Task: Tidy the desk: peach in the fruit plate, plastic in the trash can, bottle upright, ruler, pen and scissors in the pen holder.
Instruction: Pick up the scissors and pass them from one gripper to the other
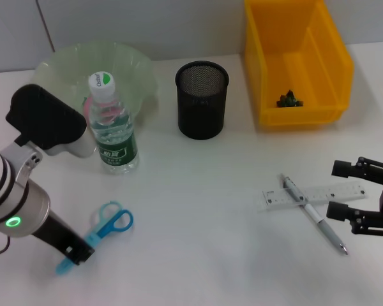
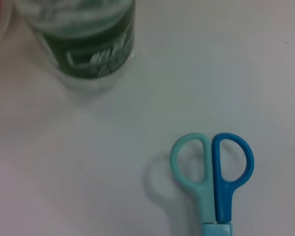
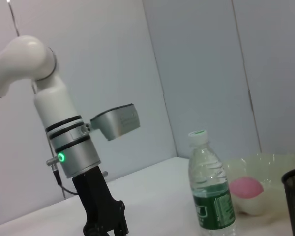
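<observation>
Two grippers low over the white desk (image 1: 198, 210).
Left gripper (image 1: 78, 253) closes on the scissors (image 1: 108, 224) blades, near-left; right gripper (image 1: 356, 195) spreads wide beside ruler (image 1: 314, 195) and pen (image 1: 314, 215).

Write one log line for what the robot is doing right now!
left gripper: down at scissors blades | right gripper: open by ruler, pen | bottle: upright | peach: in plate
</observation>
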